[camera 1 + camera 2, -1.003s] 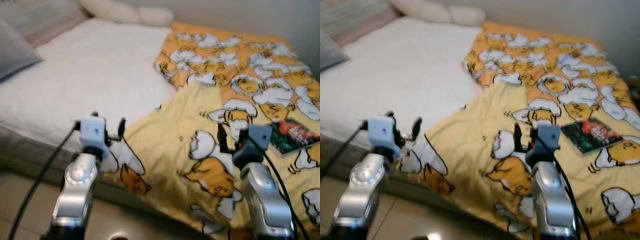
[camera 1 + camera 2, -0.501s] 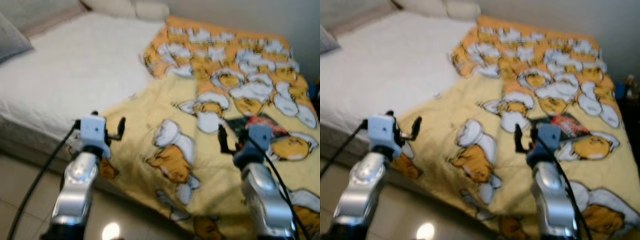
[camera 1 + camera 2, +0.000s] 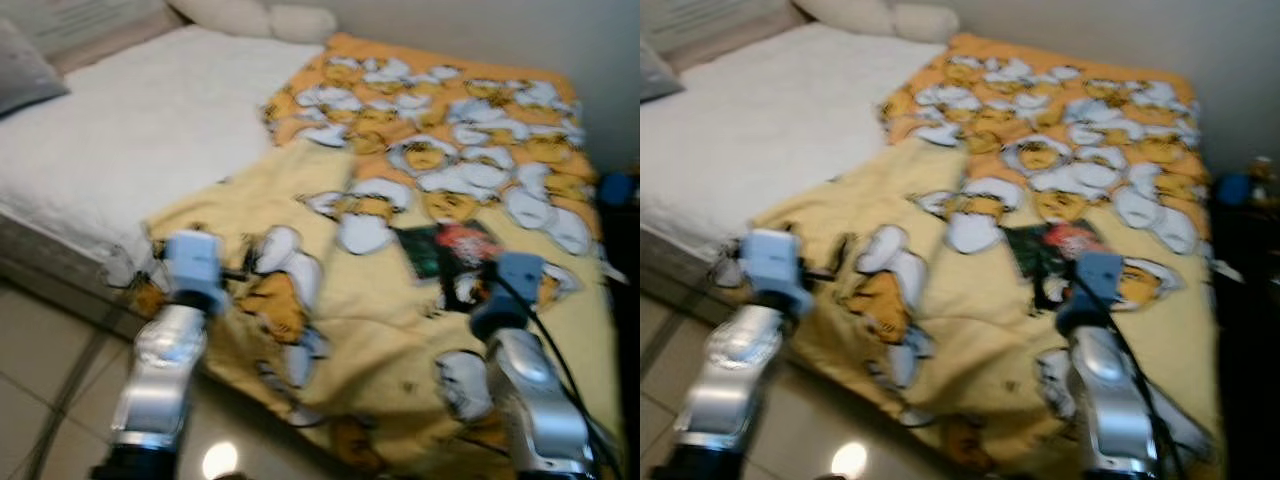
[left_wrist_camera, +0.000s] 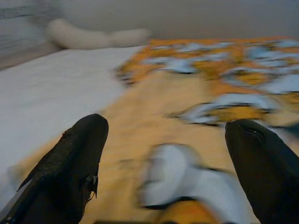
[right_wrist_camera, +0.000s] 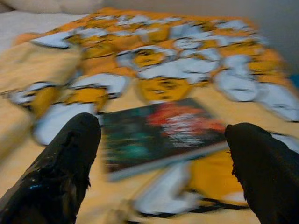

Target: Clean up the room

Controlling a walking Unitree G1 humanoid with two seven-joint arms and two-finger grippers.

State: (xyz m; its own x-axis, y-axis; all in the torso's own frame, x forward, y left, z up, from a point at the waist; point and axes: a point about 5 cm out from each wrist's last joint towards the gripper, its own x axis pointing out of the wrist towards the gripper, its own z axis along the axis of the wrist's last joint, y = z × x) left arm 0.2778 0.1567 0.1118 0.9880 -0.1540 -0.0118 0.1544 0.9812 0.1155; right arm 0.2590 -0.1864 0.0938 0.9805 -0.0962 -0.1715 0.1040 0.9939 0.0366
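A dark book (image 3: 445, 250) with a red and green cover lies flat on the yellow cartoon-print blanket (image 3: 360, 320) that covers the right half of the bed. My right gripper (image 3: 468, 288) hovers open just short of the book. In the right wrist view the book (image 5: 163, 128) sits between and beyond the two black fingers (image 5: 70, 163), untouched. My left gripper (image 4: 167, 126) is open and empty, held above the blanket's near left corner (image 3: 175, 215). All views are blurred.
The white sheet (image 3: 140, 120) covers the bed's left half, with cream pillows (image 3: 255, 15) at the head and a grey pillow (image 3: 25, 75) at far left. Tiled floor (image 3: 45, 370) lies below the bed edge. A blue object (image 3: 618, 188) sits beside the bed at right.
The camera has swung right, so the bed slides left in the picture and the book now lies straight ahead of the right gripper. Both arms have shifted and turned a little.
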